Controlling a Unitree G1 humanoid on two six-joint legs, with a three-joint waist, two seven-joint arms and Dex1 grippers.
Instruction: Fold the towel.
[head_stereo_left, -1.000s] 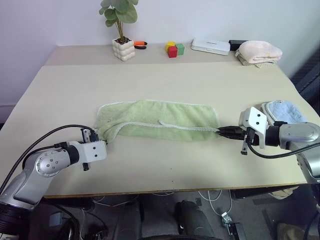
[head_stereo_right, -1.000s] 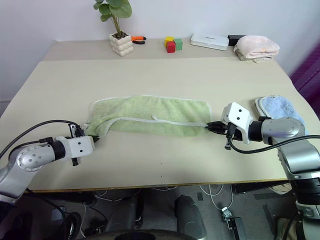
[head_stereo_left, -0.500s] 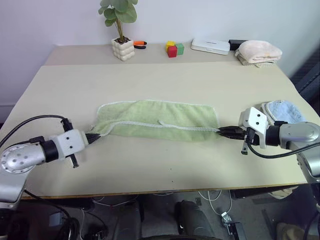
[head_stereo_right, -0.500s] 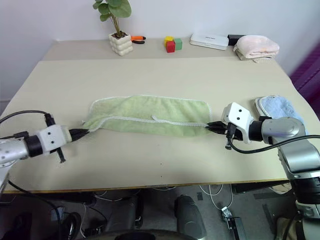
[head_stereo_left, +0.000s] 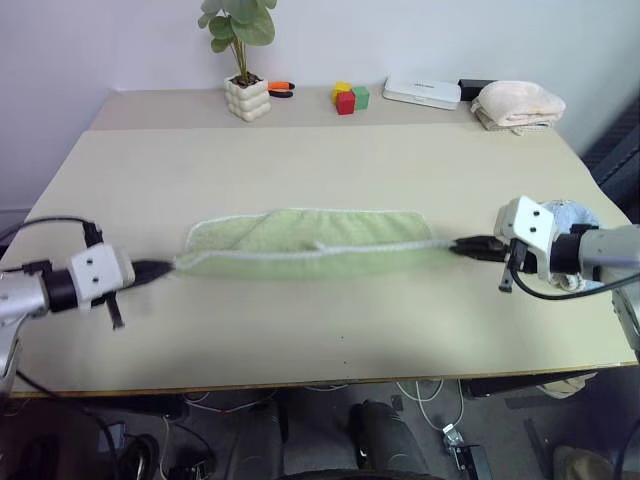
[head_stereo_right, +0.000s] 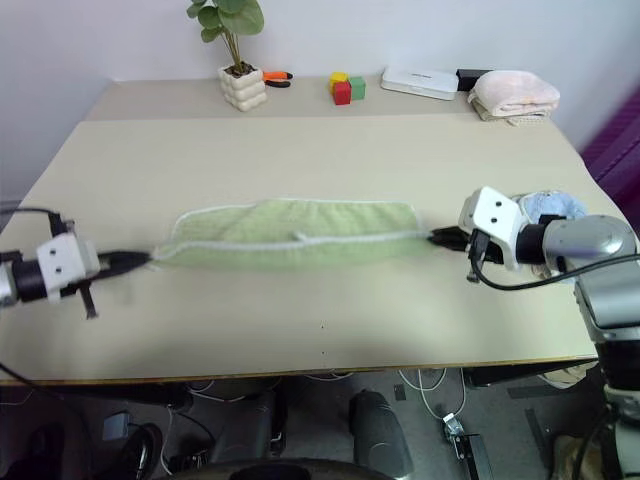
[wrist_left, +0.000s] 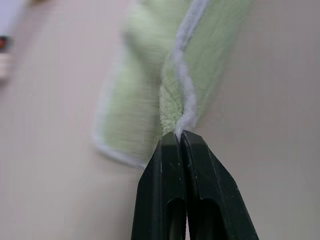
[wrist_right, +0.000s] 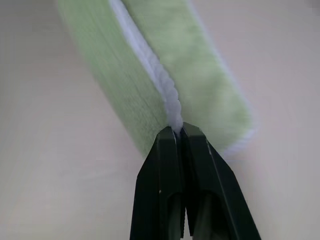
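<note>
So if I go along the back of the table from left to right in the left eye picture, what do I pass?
Potted plant → orange tool → colored blocks → white box → folded pink towel.

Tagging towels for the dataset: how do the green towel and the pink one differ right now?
The green towel is stretched long mid-table, each end pinched by a gripper, left and right. The pink towel sits folded in a compact bundle at the far right edge, untouched. Both look like terry cloth.
</note>
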